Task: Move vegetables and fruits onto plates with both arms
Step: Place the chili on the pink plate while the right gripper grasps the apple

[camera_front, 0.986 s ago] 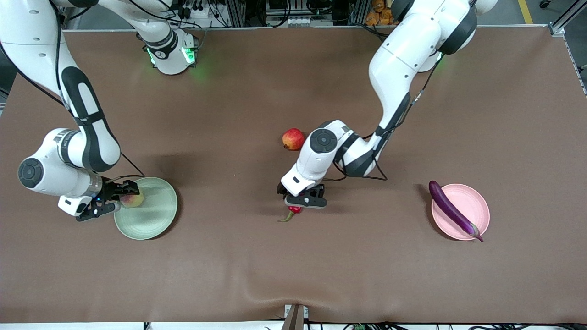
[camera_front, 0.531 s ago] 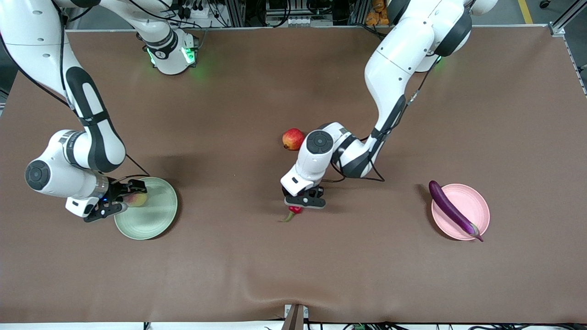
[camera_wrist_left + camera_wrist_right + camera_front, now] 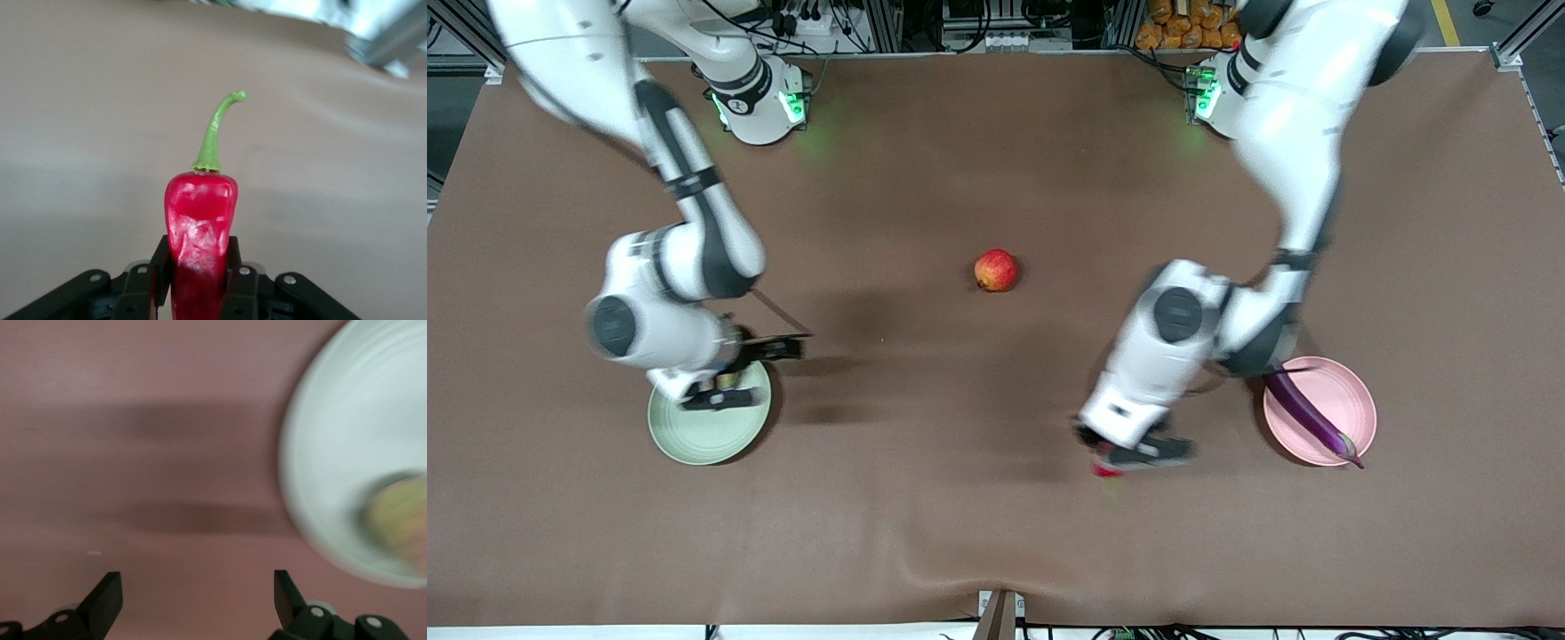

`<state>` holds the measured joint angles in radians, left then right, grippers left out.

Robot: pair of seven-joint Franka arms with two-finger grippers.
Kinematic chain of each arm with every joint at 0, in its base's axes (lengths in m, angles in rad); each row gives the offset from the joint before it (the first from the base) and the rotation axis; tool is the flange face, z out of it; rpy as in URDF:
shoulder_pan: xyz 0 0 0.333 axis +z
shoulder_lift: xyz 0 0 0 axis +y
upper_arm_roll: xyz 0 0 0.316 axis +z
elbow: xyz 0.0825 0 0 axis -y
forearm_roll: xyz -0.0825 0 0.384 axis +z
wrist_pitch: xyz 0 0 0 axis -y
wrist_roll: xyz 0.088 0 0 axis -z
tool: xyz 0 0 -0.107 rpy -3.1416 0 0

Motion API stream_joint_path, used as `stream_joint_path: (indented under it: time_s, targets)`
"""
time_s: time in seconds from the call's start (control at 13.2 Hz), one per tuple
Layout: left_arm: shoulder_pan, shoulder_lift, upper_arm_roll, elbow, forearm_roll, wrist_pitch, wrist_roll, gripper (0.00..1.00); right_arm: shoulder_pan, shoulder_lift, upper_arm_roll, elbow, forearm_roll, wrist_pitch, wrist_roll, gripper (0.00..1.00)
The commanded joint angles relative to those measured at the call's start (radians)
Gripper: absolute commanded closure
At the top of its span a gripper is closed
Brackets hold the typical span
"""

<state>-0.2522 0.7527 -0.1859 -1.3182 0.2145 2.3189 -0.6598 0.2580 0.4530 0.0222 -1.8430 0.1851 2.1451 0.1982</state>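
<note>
My left gripper (image 3: 1134, 455) is shut on the red chili pepper (image 3: 200, 217) and holds it above the bare table, between the table's middle and the pink plate (image 3: 1344, 396). The chili's stem end shows under the gripper. The purple eggplant (image 3: 1305, 411) lies across the pink plate. My right gripper (image 3: 727, 389) is open and empty over the edge of the green plate (image 3: 694, 437). The peach (image 3: 400, 520) lies on the green plate (image 3: 347, 433), apart from the fingers (image 3: 107, 597). The red fruit (image 3: 996, 269) sits alone at the table's middle.
The brown table cover (image 3: 925, 533) is bare nearer the front camera. Both arm bases stand along the table's edge farthest from the front camera. The left arm's forearm hangs over the pink plate's rim.
My left gripper lifted the chili and carried it toward the pink plate. My right gripper let go of the peach on the green plate, opened, and shifted over the plate's rim.
</note>
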Motion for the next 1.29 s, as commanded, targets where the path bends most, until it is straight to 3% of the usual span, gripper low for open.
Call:
stream_joint_path:
  time_s: [0.0,0.45,0.68,0.83,0.91,1.06,1.21]
  targets:
    - [0.131,-0.061,-0.05,-0.049,0.009,-0.114,0.011,1.0,0.168,-0.01,-0.018,-0.007,0.01,0.025,0.29,0.0]
    - [0.388,-0.078,-0.059,-0.15,-0.013,-0.168,0.009,1.0,0.463,0.087,-0.016,0.122,0.01,0.081,0.878,0.0]
    - [0.531,-0.095,-0.139,-0.205,-0.026,-0.167,0.04,1.0,0.556,0.13,-0.018,0.143,0.004,0.094,0.997,0.0]
    - [0.571,-0.098,-0.142,-0.24,-0.014,-0.151,0.043,1.0,0.592,0.157,-0.018,0.143,0.002,0.119,1.038,0.0]
    - [0.602,-0.111,-0.144,-0.28,-0.014,-0.11,0.045,1.0,0.601,0.171,-0.018,0.143,0.002,0.142,1.046,0.0]
    - [0.633,-0.168,-0.142,-0.45,-0.015,0.101,0.043,1.0,0.624,0.2,-0.019,0.142,0.0,0.173,1.057,0.0]
    - [0.636,-0.182,-0.142,-0.492,-0.017,0.14,0.025,1.0,0.642,0.223,-0.025,0.137,-0.004,0.186,1.057,0.0]
